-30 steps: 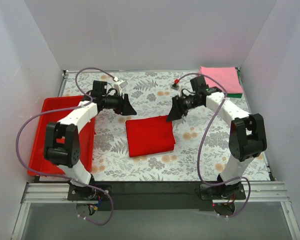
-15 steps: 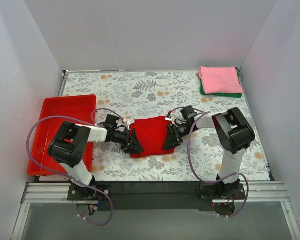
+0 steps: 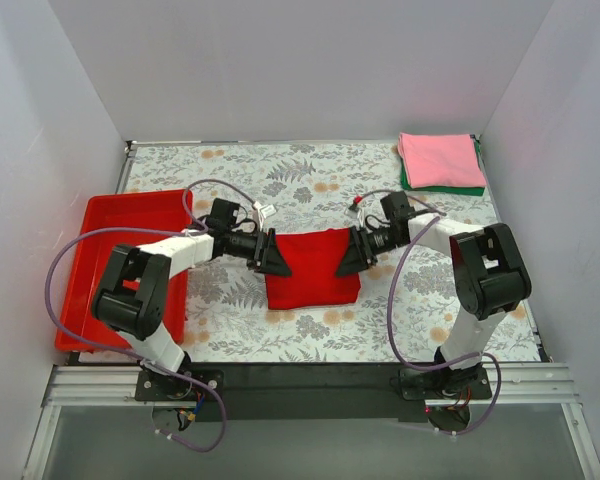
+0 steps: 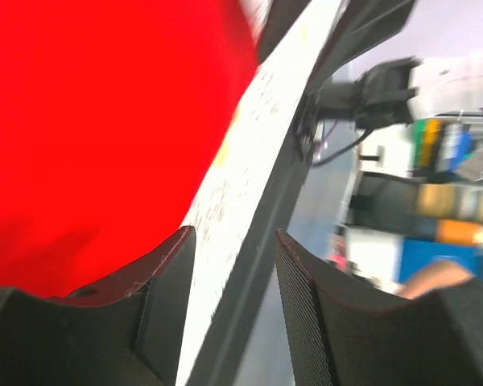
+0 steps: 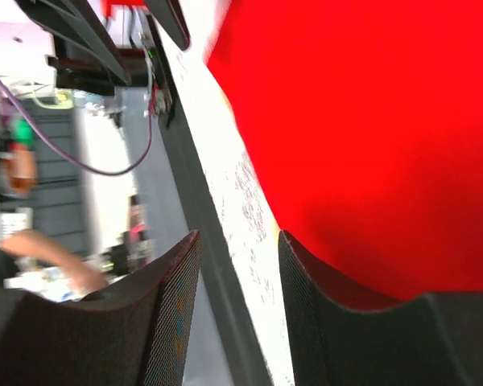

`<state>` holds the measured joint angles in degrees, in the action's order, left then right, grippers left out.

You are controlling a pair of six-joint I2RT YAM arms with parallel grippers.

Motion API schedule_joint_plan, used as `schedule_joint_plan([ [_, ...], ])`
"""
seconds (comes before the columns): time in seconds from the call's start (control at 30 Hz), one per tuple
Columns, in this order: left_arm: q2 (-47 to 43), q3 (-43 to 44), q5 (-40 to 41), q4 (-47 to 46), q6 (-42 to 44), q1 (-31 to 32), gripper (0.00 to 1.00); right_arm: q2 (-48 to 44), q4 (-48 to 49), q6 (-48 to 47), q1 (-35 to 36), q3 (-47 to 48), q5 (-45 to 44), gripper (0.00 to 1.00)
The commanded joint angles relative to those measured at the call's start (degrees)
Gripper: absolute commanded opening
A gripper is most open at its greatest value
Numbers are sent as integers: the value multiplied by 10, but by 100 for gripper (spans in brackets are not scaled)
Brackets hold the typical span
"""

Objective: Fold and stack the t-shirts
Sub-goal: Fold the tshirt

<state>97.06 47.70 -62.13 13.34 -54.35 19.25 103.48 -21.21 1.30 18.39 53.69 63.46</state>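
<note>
Left fingers (image 3: 274,256) and right fingers (image 3: 352,257) beside red t-shirt (image 3: 313,272), contact unclear.

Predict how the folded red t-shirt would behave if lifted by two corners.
Probably floppy: the red t-shirt is soft cloth lying flat, so unheld edges would likely sag. Its fold might open, since nothing pins the layers.

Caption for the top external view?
Left gripper and right gripper flank the folded red t-shirt; pink t-shirt lies atop green t-shirt.

no readable text, labels, brands or numbers anywhere
</note>
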Motion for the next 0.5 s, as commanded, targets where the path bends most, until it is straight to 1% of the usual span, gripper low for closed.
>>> schedule_joint_plan([
  [0.0,-45,59,-6,4,34,-3,42,-41,-13,-51,0,110,-3,50],
  [0.03,-30,65,0,-29,24,-3,41,-33,-11,-53,0,131,-21,50],
  [0.1,-2,92,21,-57,0,-5,41,5,-5,-49,-1,163,-48,46],
  [0.17,42,106,18,-85,-27,-17,40,31,4,-49,-6,198,-63,45],
  [0.2,63,113,26,-120,-50,-24,39,57,23,-41,-11,211,-70,44],
  [0.23,63,117,31,-130,-58,-27,39,70,29,-39,-13,215,-70,43],
  [0.3,100,138,37,-168,-71,-35,38,108,50,-32,-20,226,-72,43],
  [0.47,176,168,46,-204,-98,-65,38,174,92,-22,-35,246,-91,41],
])
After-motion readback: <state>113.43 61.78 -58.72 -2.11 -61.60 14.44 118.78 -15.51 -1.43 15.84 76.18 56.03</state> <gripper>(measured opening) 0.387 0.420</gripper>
